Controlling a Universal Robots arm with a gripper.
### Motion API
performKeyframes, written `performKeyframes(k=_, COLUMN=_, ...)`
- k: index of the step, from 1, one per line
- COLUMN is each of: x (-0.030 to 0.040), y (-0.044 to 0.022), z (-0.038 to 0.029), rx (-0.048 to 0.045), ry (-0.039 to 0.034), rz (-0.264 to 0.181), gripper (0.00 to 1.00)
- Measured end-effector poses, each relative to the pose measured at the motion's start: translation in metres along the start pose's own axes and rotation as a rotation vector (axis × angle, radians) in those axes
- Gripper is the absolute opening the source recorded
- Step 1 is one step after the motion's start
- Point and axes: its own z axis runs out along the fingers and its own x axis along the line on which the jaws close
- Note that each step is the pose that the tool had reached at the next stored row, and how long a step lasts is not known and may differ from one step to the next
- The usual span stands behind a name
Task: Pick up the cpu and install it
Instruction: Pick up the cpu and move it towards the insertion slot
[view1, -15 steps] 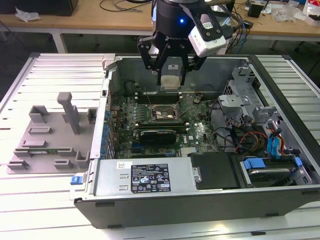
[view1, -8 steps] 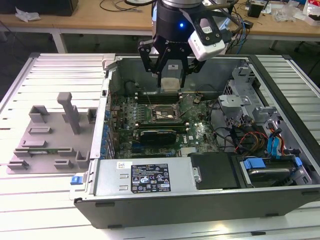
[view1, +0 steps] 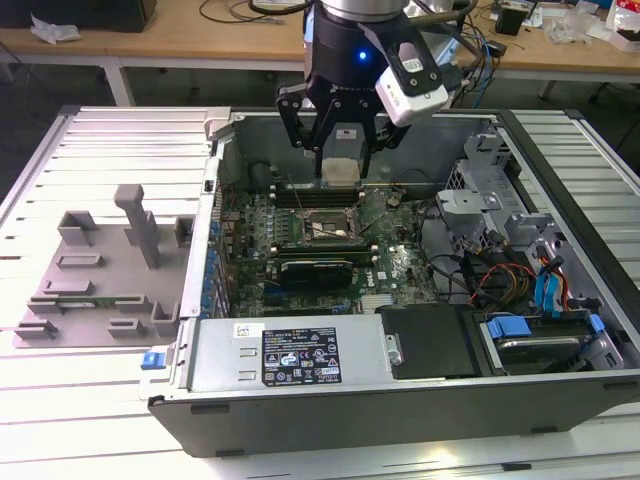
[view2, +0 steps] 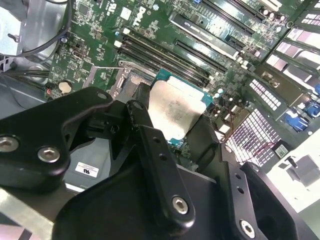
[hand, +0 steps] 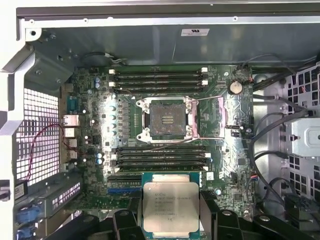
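1. Exterior view: the cpu (view1: 340, 172) hangs in the jaws above the open computer case (view1: 300, 430), clear of the motherboard (view1: 400, 265) beneath it. The picking-up part looks done.
2. The grey fixture tray (view1: 100, 280) sits on the slatted surface (view1: 100, 130) at the exterior view's left, well apart from the arm. Nothing silver lies on it that I can make out.
3. In the first wrist view the socket (hand: 167, 119) is bare, its contact field exposed and its metal frame swung open beside it. Installing is what is left: the chip is not yet seated.
4. In that same view the cpu (hand: 170, 207) does not sit over the socket. It shows over the long slots to one side of it, with a bank of memory slots between them. It seems close to the target but not lined up.
5. The jaws are clenched on the chip, a black finger pressing on each of two opposite edges. In the second wrist view the silver top (view2: 177, 110) shows between the black linkages.
6. The arm's wrist points straight down into the case from above, with the linkages spread to either side. The chip is held roughly flat, metal top upward, about parallel to the board.
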Motion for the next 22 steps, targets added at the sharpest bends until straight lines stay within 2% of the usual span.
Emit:
performKeyframes(k=5, x=-0.0013, y=0.0003, z=0.0065, rx=0.0001, ry=0.0001, rz=0.000, gripper=0.55)
performKeyframes(k=8, x=-0.0018, y=0.0029, z=0.0126, rx=0.0000, ry=0.0000, rz=0.000, gripper=0.55)
performKeyframes(k=15, x=-0.0021, y=0.0070, z=0.0189, rx=-0.0002, ry=0.0000, rz=0.000, gripper=0.55)
performKeyframes(k=22, x=-0.0026, y=0.0089, z=0.0323, rx=-0.0002, ry=0.0000, rz=0.000, gripper=0.55)
